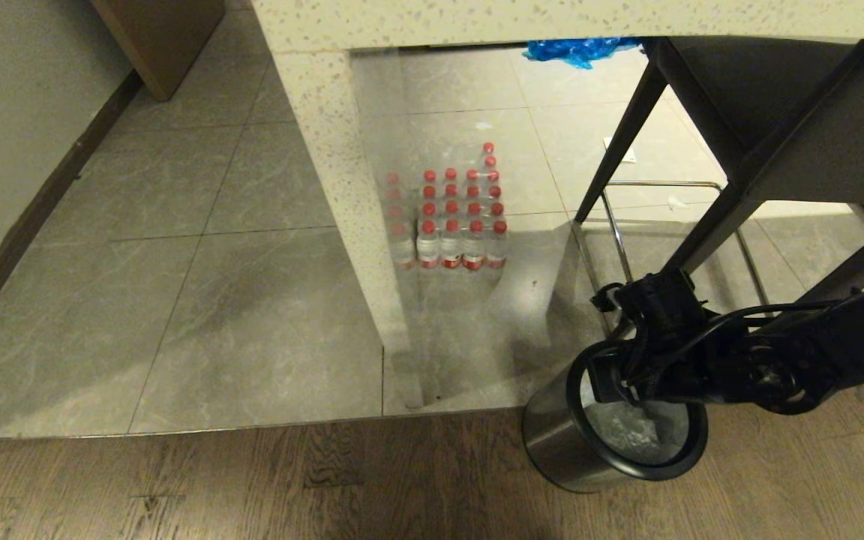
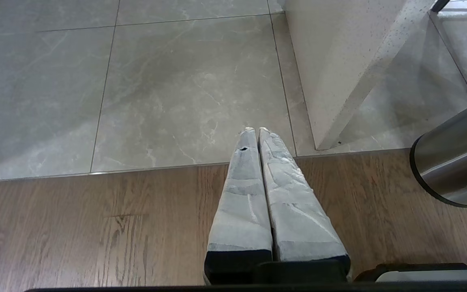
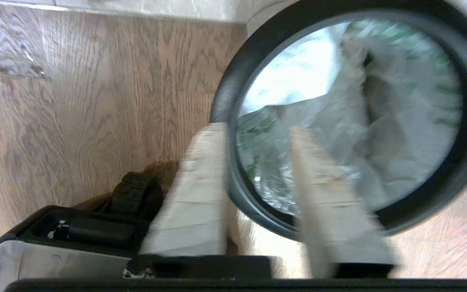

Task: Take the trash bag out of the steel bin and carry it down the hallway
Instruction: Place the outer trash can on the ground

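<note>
Head view shows the right gripper [image 1: 616,382] over the mouth of the bin [image 1: 559,442], which stands on wood flooring at the edge of the grey tiles. The bag [image 1: 631,435] lies inside the bin, so I judge the task barely begun: the grasp, the lift out and the whole carry down the hallway remain.

Only the right wrist view shows the fingers [image 3: 201,190] parted with a clear gap and nothing between them; one sits outside the black rim [image 3: 221,101], the other over the opening. It also shows the crumpled white bag [image 3: 339,121] with green lettering, which the head view gives only as a pale patch.

Left wrist view alone shows the left gripper [image 2: 258,134], its fingers pressed together and empty, hanging above the wood floor beside the bin [image 2: 456,162]. A pack of red-capped bottles [image 1: 451,217] appears only from the head.
</note>
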